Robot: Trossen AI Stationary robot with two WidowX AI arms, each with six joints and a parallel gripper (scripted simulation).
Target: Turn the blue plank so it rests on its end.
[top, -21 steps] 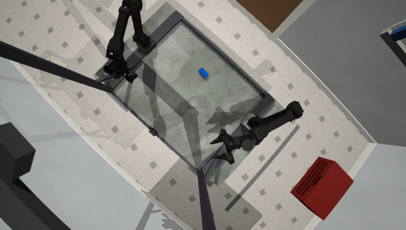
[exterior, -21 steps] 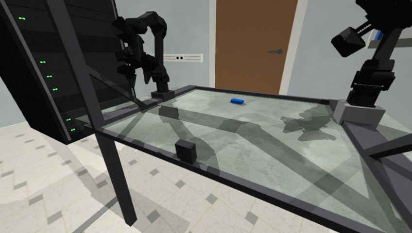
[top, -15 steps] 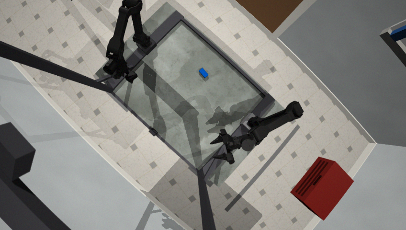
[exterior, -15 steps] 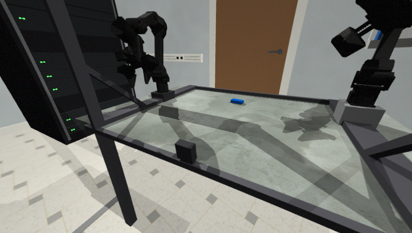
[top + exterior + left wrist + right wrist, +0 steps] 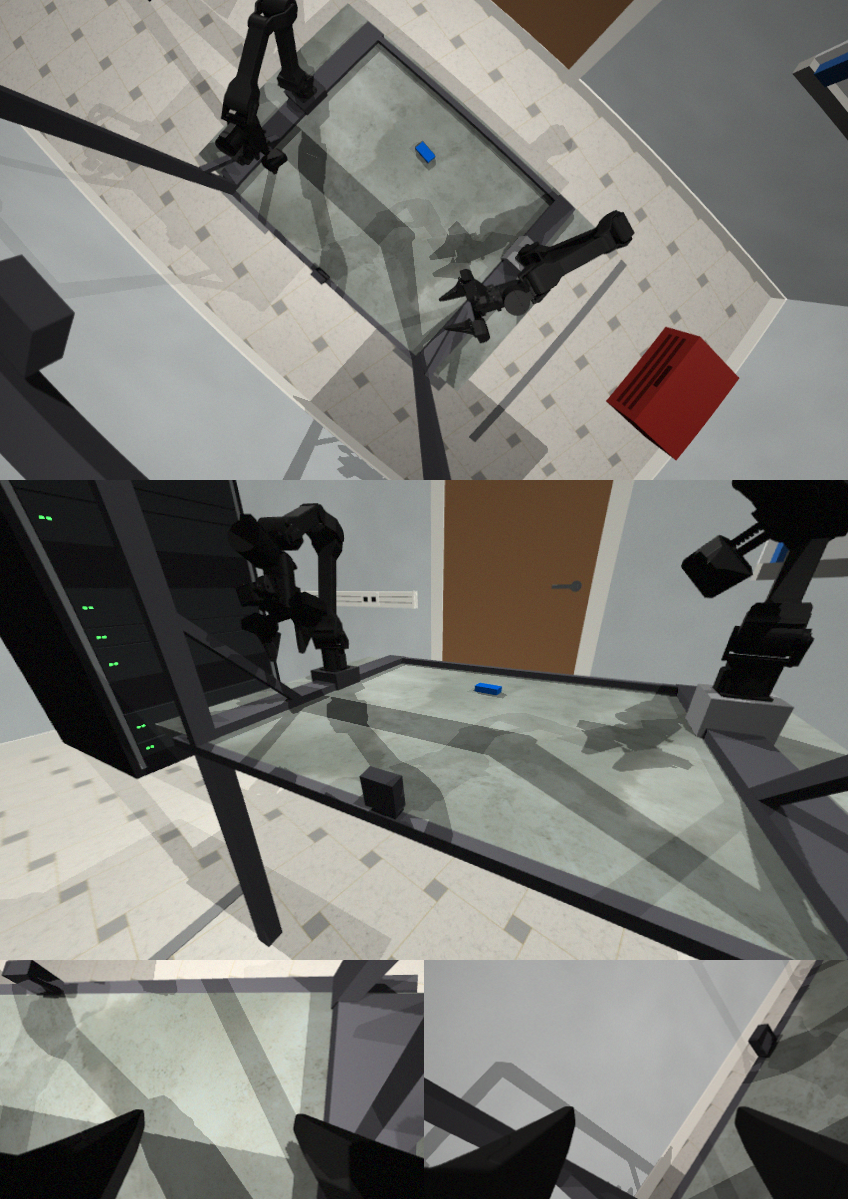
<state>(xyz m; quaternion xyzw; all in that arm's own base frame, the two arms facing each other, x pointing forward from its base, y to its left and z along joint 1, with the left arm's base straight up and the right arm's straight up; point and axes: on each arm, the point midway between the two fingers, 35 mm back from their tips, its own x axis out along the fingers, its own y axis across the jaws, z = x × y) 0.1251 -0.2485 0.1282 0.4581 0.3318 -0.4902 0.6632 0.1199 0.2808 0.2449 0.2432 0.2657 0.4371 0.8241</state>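
The blue plank (image 5: 424,151) (image 5: 487,689) is a small block lying flat on the grey-green table top (image 5: 368,89) (image 5: 416,685), toward the door side. It is in neither wrist view. My left gripper (image 5: 220,1119) (image 5: 289,657) is open with nothing between its fingers. It points down above the table's left end, well away from the plank. My right gripper (image 5: 655,1114) (image 5: 443,313) is open and empty near the opposite end. It is also far from the plank and points out over the table's front edge. In the exterior view its fingertips are not clearly visible.
A dark raised frame (image 5: 476,126) (image 5: 535,676) borders the table. A small black box (image 5: 320,274) (image 5: 382,792) (image 5: 19,970) (image 5: 763,1041) sits on the front rail. Dark posts (image 5: 429,416) (image 5: 163,610) stand at the front corners. Broad shadows cross the table top.
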